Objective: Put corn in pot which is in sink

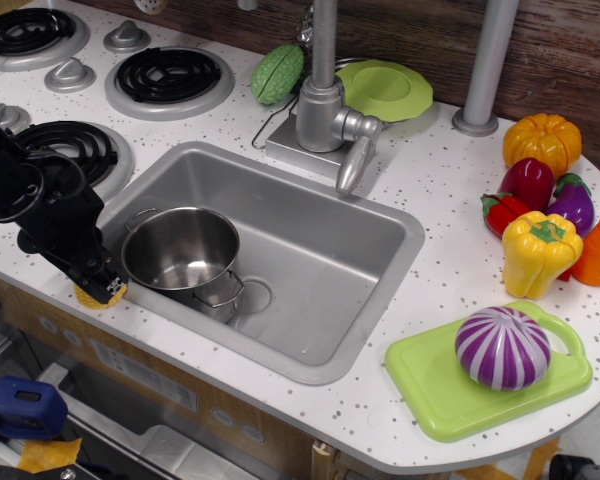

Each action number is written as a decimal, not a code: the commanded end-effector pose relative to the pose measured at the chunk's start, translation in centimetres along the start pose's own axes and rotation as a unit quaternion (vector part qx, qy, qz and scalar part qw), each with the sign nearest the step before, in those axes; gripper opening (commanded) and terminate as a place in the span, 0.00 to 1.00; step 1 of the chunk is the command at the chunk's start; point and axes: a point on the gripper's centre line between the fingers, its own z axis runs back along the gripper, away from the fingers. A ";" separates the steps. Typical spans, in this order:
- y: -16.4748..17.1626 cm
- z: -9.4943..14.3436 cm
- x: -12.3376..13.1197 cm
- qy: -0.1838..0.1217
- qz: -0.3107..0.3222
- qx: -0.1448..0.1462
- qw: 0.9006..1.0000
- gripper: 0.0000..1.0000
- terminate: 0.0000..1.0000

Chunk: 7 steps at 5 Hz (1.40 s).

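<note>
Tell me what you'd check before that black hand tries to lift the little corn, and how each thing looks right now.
1. Hand down over the corn: ok, it covers most of the corn at the counter's front edge.
2. Grip closed on the corn: cannot tell, the fingers hide the contact.
3. Pot upright and open: ok, it looks empty.
4. Pot inside the sink: ok, at the left end.
5. Path from corn to pot: ok, they sit close and only the sink rim lies between.
6. Right vegetable: ok, the yellow pepper lies far off to the right.
</note>
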 end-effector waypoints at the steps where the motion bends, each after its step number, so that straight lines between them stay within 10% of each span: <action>1: 0.7 0.2 0.0 -0.011 0.002 0.013 1.000 0.00 0.00; 5: 1.7 1.4 5.5 -0.050 -0.061 0.022 0.997 0.00 0.00; 6: 1.6 0.5 6.5 -0.057 -0.065 0.008 0.996 1.00 0.00; 7: 1.3 0.1 6.8 -0.060 -0.073 0.000 0.996 1.00 0.00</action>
